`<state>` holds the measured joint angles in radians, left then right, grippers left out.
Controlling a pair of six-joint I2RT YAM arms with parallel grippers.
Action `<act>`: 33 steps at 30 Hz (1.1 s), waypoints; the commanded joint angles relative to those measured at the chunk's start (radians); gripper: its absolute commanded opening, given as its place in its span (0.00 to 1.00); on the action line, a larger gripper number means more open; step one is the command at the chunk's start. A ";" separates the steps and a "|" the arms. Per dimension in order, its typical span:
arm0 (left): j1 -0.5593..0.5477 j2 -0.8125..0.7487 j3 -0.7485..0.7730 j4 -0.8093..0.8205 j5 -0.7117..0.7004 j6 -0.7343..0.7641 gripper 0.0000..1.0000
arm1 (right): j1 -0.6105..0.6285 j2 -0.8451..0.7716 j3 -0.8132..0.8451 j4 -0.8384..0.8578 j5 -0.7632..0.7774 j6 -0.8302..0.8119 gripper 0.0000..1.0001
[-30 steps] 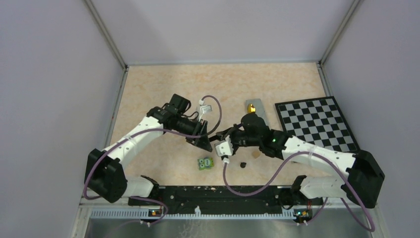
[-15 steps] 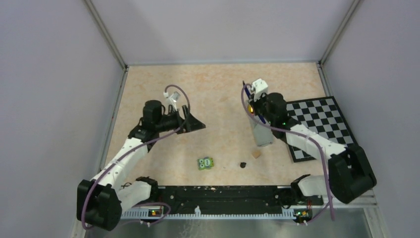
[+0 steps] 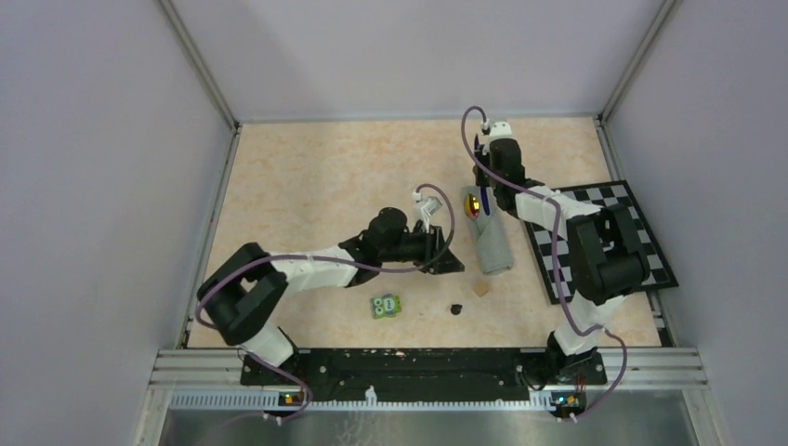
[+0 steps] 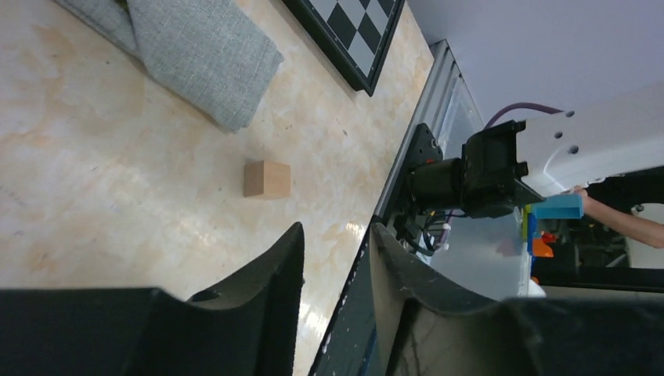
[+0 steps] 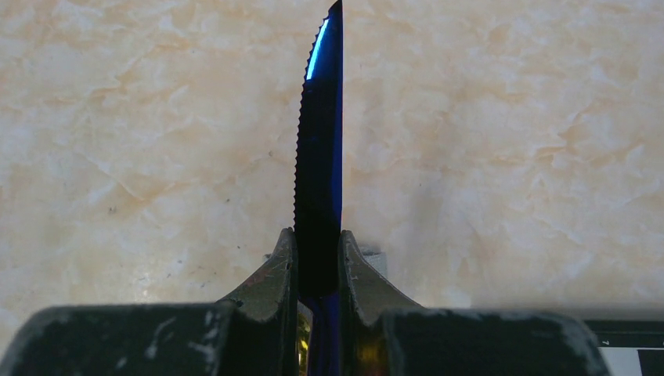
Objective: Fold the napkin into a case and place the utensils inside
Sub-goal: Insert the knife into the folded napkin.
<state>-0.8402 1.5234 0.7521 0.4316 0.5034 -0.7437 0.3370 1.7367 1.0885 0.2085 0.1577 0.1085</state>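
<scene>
Grey case (image 3: 492, 243) sits a short gap from the checkerboard mat's (image 3: 624, 195) left edge, with the yellow-headed utensil (image 3: 474, 203) at its far end. Bare tabletop (image 3: 325, 167) to the far left. Right gripper (image 5: 317, 239), stretched far, is clamped tight on the dark blue knife (image 5: 319, 157). Left gripper (image 4: 337, 235) reaches right, near the tan cube (image 4: 266, 178), fingers a crack apart, holding nothing.

Just ahead of my left pincer (image 4: 335, 235) sit a small tan wooden cube (image 4: 266, 178) and the folded grey cloth pouch (image 4: 196, 55); open beige marbled tabletop (image 3: 307, 177) spreads toward the left wall.
</scene>
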 commanded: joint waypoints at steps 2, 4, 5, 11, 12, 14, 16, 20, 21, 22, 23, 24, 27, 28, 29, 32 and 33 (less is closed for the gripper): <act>-0.022 0.188 0.103 0.243 0.048 -0.024 0.36 | -0.009 0.029 0.024 0.083 -0.024 0.008 0.00; -0.034 0.278 0.139 0.268 0.069 -0.037 0.35 | -0.013 0.041 0.024 0.086 -0.021 0.008 0.00; -0.037 0.314 0.164 0.274 0.087 -0.047 0.34 | -0.013 0.044 0.018 0.091 -0.018 0.006 0.00; -0.042 0.483 0.270 0.333 0.160 -0.111 0.27 | -0.013 0.073 -0.003 0.113 -0.010 -0.001 0.00; -0.042 0.499 0.286 0.333 0.163 -0.111 0.25 | -0.013 0.074 -0.007 0.119 -0.013 -0.001 0.00; -0.043 0.523 0.314 0.328 0.164 -0.110 0.22 | -0.014 0.082 -0.008 0.124 -0.013 -0.003 0.00; -0.043 0.544 0.337 0.313 0.157 -0.110 0.20 | -0.013 0.093 -0.005 0.122 -0.009 -0.007 0.00; -0.043 0.598 0.377 0.298 0.156 -0.127 0.12 | -0.013 0.095 -0.014 0.117 0.005 -0.005 0.00; -0.042 0.607 0.384 0.295 0.156 -0.133 0.09 | -0.013 0.092 -0.015 0.112 0.008 -0.004 0.00; -0.042 0.618 0.389 0.293 0.156 -0.138 0.08 | -0.014 0.091 -0.015 0.103 0.012 0.000 0.00; -0.042 0.627 0.394 0.292 0.156 -0.143 0.08 | -0.013 0.090 -0.016 0.094 0.012 0.004 0.00; -0.042 0.633 0.397 0.287 0.153 -0.147 0.08 | -0.014 0.090 -0.016 0.086 0.011 0.006 0.00; -0.042 0.650 0.406 0.272 0.145 -0.149 0.06 | -0.013 0.086 -0.023 0.067 0.004 0.017 0.00; -0.042 0.654 0.409 0.270 0.144 -0.150 0.06 | -0.013 0.080 -0.028 0.063 0.005 0.021 0.00; -0.042 0.657 0.410 0.269 0.142 -0.153 0.05 | -0.013 0.074 -0.037 0.063 0.008 0.024 0.00; -0.040 0.666 0.413 0.257 0.132 -0.158 0.04 | -0.013 0.055 -0.052 0.041 0.020 0.033 0.00; -0.041 0.669 0.413 0.257 0.130 -0.159 0.04 | -0.013 0.049 -0.054 0.028 0.022 0.037 0.00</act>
<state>-0.8795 2.1826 1.1297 0.6693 0.6388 -0.8936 0.3305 1.8378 1.0443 0.2401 0.1596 0.1196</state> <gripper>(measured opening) 0.046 0.110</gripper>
